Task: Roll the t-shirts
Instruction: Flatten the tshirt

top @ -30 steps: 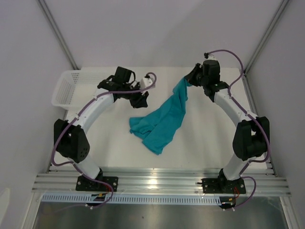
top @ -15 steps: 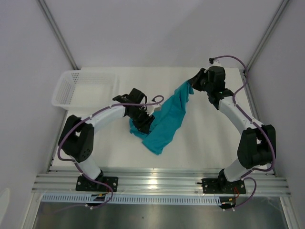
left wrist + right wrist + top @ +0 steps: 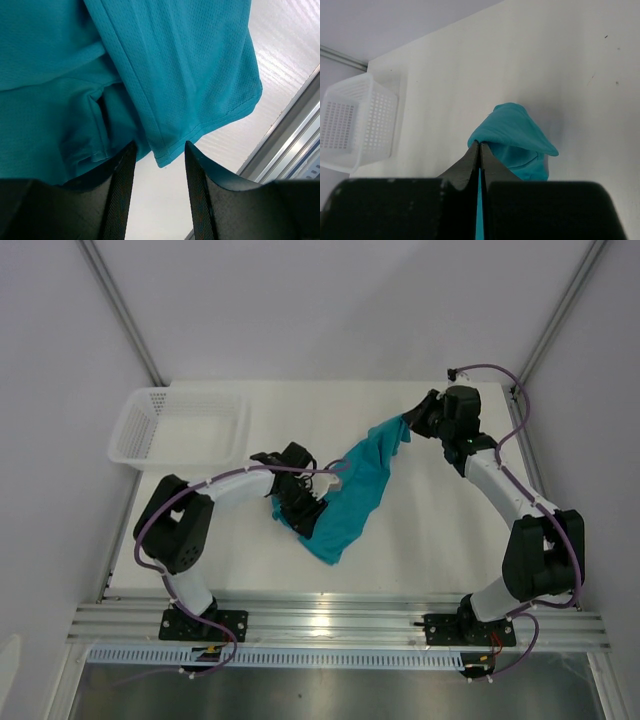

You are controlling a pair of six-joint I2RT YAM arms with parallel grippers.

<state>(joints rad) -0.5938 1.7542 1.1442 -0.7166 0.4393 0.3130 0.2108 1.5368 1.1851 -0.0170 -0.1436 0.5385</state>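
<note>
The teal t-shirt (image 3: 352,490) lies bunched and stretched in a diagonal band across the middle of the table. My right gripper (image 3: 412,424) is shut on its far upper end and holds that end raised; in the right wrist view the jaws (image 3: 479,145) pinch a fold of the shirt (image 3: 517,130). My left gripper (image 3: 303,512) is low over the shirt's left near part, open. In the left wrist view its fingers (image 3: 122,185) stand apart, with a hem corner of the shirt (image 3: 165,75) just beyond the tips and bare table between them. No neck label shows.
A white mesh basket (image 3: 180,428) stands at the back left of the table and also shows in the right wrist view (image 3: 355,120). The metal rail (image 3: 330,625) runs along the near edge. White walls close in the left, right and back sides.
My left arm has swung from the back left, near the basket, down onto the shirt's left part. My right gripper has drawn the shirt's upper end to the right.
</note>
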